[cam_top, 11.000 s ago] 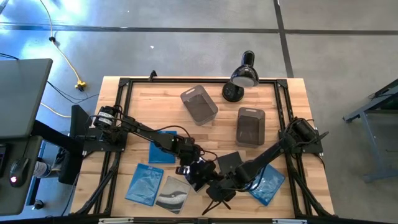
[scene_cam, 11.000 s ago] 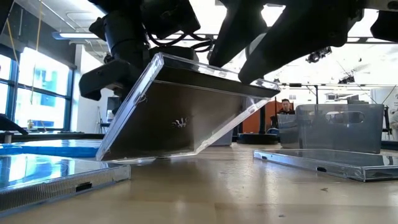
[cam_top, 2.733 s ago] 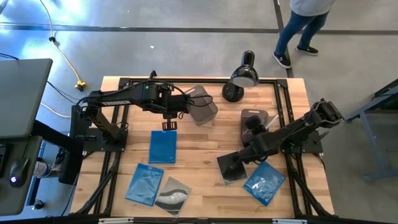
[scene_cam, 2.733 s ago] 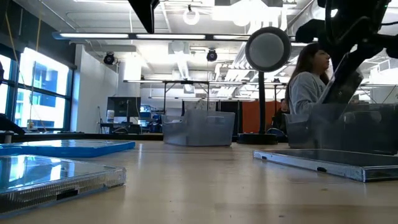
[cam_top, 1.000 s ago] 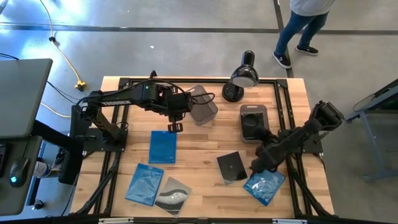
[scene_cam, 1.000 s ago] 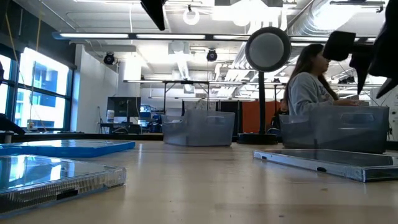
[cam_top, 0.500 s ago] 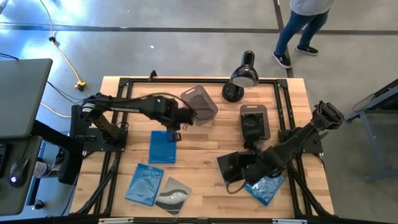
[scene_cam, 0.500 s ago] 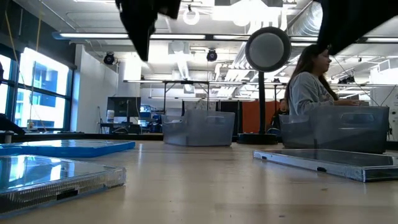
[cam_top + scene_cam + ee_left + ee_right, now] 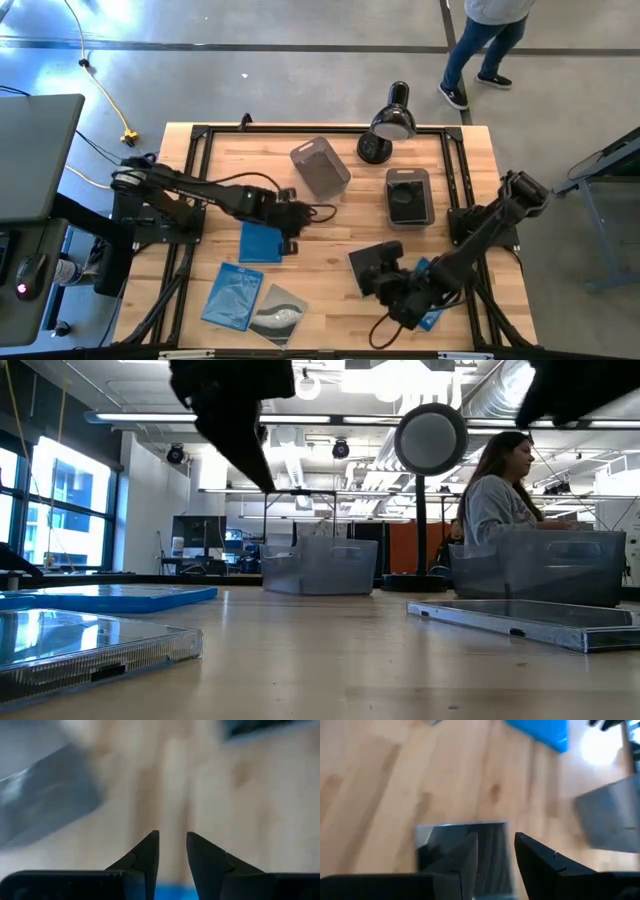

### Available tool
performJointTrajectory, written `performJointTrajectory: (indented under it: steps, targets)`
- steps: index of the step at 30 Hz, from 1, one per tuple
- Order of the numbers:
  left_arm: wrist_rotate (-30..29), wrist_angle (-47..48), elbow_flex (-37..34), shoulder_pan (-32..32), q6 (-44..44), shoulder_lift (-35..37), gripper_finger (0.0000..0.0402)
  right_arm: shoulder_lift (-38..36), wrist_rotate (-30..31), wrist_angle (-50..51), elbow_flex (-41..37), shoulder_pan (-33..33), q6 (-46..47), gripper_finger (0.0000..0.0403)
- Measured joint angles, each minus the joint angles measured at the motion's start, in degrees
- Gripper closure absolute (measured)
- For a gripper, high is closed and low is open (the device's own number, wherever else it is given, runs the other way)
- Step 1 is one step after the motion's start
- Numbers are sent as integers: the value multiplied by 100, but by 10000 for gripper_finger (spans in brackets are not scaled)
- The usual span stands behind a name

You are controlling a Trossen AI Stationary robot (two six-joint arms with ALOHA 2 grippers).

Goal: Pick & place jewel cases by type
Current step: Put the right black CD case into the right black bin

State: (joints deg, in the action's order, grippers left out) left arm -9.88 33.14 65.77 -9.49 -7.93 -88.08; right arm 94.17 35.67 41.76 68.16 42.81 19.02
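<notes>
fingers apart, wood table; person

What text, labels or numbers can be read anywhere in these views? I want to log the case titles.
None can be read.
The blue jewel cases show glossy covers, but any print is too small to read.
The clear-grey case shows only its silver disc.
The dark case shows no lettering.

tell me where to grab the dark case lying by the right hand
Judging by its pose, take the dark case by its two long thin edges, coming straight down. It lies flat on the table, so nothing else offers a grip. The right hand, at its near edge, already looks over it, fingers slightly apart.
</notes>
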Motion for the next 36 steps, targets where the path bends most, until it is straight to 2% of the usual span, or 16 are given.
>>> performJointTrajectory:
  steps: [3,6,8,11,16,23,26,28,33,36]
  targets:
    - [657,-1726,-665,2,-143,16,305,403,-409,-59,0,-14,1,277]
    - [781,-3142,-1092,26,-504,-127,305,812,-650,-133,0,-36,-44,277]
    - [785,-3605,-1223,58,-692,-289,305,1053,-578,-291,0,-2,-99,277]
    - [804,-3957,-1209,63,-722,-567,305,1316,-406,-484,0,74,-119,277]
    - [786,-4118,-1224,48,-683,-1101,305,1524,-515,-464,2,84,-124,277]
    - [60,-4508,-1221,61,-688,-1346,305,1543,-949,-462,4,102,-109,277]
    - [-4,-4677,-1215,158,-849,-1407,305,1543,-1164,-404,2,114,-97,277]
    - [-34,-4829,-1221,261,-1080,-1535,305,1543,-1053,-417,2,141,-102,277]
    - [463,-5437,-1105,506,-1598,-2045,305,1543,-1013,-71,2,151,147,277]
    - [505,-5642,-861,548,-1576,-2412,305,1543,-1025,231,2,157,353,277]
